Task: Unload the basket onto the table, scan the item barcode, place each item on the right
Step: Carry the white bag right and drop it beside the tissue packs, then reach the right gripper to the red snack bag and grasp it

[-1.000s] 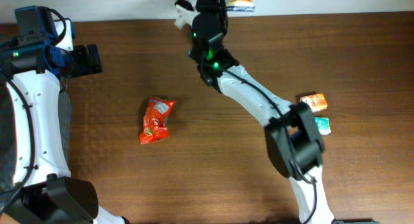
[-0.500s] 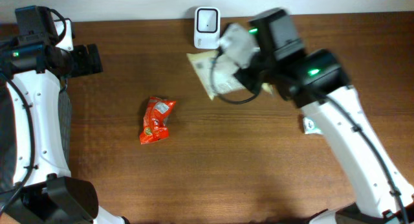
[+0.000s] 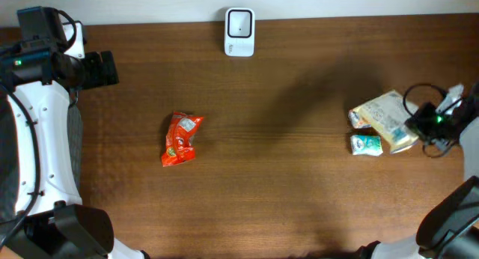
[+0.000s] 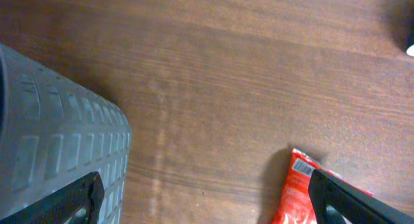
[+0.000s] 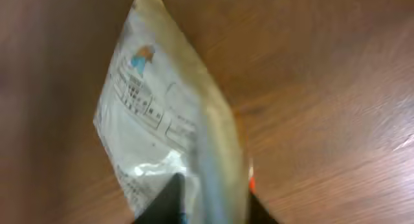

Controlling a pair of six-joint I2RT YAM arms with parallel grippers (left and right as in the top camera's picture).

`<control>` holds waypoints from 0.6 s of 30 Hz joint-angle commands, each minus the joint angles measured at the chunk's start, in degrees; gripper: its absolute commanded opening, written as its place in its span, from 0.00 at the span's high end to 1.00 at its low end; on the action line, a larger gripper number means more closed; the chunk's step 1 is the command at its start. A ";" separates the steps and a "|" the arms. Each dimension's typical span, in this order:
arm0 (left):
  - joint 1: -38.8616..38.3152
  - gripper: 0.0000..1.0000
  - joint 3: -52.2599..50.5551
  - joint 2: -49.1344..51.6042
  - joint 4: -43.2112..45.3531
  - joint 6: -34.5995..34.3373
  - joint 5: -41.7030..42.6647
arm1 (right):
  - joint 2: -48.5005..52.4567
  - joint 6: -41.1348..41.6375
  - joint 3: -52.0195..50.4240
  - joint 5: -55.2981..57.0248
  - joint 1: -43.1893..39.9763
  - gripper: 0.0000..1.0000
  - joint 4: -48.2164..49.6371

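I judge the scan of the pale pouch (image 3: 383,115) done and the set-down in hand: it lies well right of the scanner (image 3: 239,32), touching the small cartons (image 3: 366,144). Its edge runs between the fingers of my right gripper (image 5: 213,208); whether they pinch it I cannot tell. My left gripper (image 4: 207,204) hangs spread, far left of the scanner. Next I must let go, lift clear and fetch the red packet (image 3: 180,138) below-left of the scanner. Half a second ago I held the pouch just under the scanner; the red packet has not moved.

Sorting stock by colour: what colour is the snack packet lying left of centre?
Packet: red with orange, clearest in the overhead view.
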 commanded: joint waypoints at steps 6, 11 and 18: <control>0.13 0.01 0.11 0.09 0.15 0.87 0.42 | -3.91 1.05 15.34 -6.82 0.33 0.12 -11.06; 0.13 0.01 0.11 0.09 0.15 0.87 0.42 | -3.96 -1.11 25.05 -6.12 6.03 0.01 -20.11; 0.13 0.01 0.11 0.09 0.15 0.87 0.42 | -0.37 0.87 20.33 -13.79 34.64 0.01 -14.05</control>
